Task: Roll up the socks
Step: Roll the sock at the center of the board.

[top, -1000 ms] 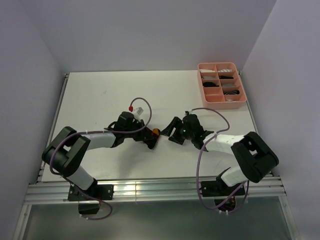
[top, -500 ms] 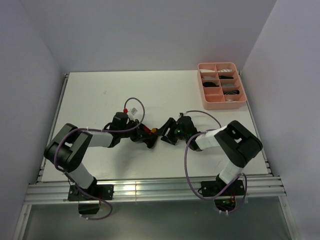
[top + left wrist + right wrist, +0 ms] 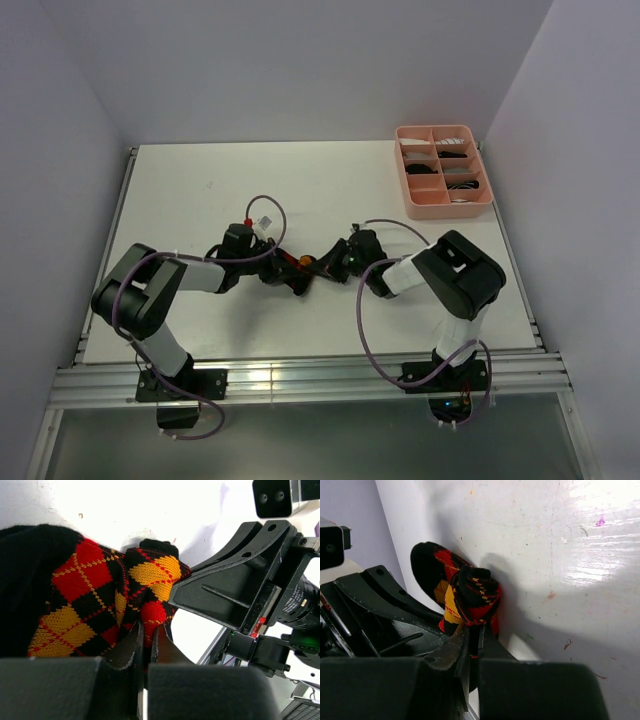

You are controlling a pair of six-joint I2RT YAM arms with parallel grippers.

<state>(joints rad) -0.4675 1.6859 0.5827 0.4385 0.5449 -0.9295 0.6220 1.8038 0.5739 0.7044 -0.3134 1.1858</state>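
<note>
The soft black sock with red, orange and yellow diamonds (image 3: 95, 590) is found close to the middle of the white table (image 3: 200, 190), a little toward the near edge. It is partly bunched into a small roll.

One end of it is pinched by the left gripper (image 3: 144, 632), whose two fingers are squeezed almost together on the cloth. The rolled end is nipped by the right gripper (image 3: 471, 630), whose fingers are also pressed tight, with only a bit of cloth between them.

The two grippers are placed very close, nearly touching. If they are pushed closer, they may be bumped together. If the sock is pulled too hard from both sides, the small bite of cloth may be lost and the roll may be undone.

The pink plastic tray with little boxes (image 3: 435, 128) is seen at the far right, well apart.
</note>
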